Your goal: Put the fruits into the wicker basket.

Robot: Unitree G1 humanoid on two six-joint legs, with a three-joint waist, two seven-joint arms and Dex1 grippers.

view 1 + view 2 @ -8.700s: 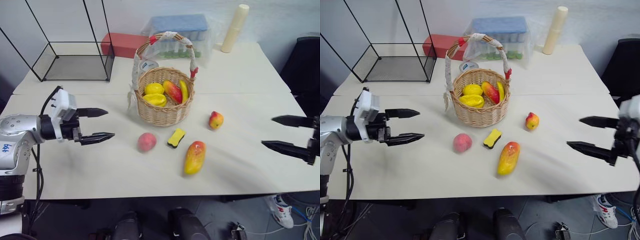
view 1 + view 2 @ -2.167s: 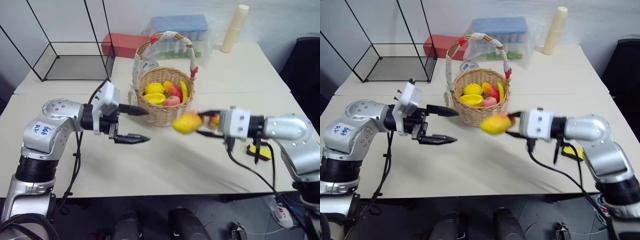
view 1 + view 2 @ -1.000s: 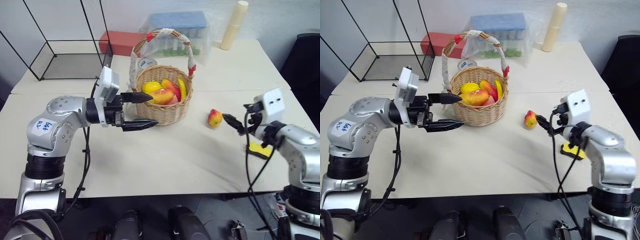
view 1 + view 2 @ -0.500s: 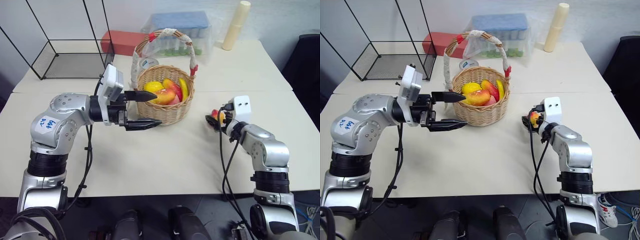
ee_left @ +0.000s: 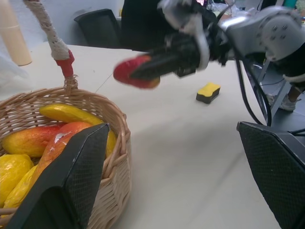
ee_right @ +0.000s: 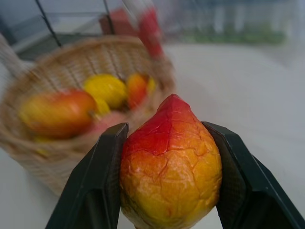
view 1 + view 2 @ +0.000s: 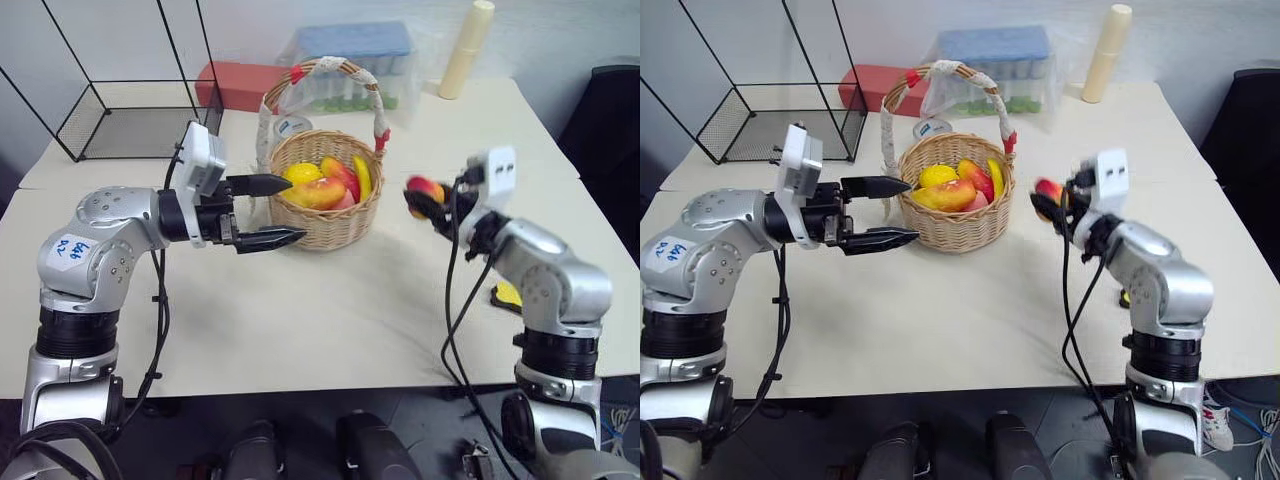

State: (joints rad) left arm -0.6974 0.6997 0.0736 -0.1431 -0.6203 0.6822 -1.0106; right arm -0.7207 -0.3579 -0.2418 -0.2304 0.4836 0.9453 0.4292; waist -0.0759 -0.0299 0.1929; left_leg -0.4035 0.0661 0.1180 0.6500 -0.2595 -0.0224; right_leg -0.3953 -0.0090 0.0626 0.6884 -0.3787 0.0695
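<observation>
Apple (image 6: 170, 164) clamped between right gripper (image 7: 424, 198) fingers, raised beside wicker basket (image 7: 325, 222); left gripper (image 7: 275, 212) spread wide.

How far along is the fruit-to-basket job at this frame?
Nearly finished. Done: the wicker basket already holds the mango, lemons and a banana. In hand: the right gripper is clamped on the apple, carried above the table beside the basket. Left: dropping that apple in. The left gripper is open and empty at the basket's side. The yellow block lies on the table.
</observation>
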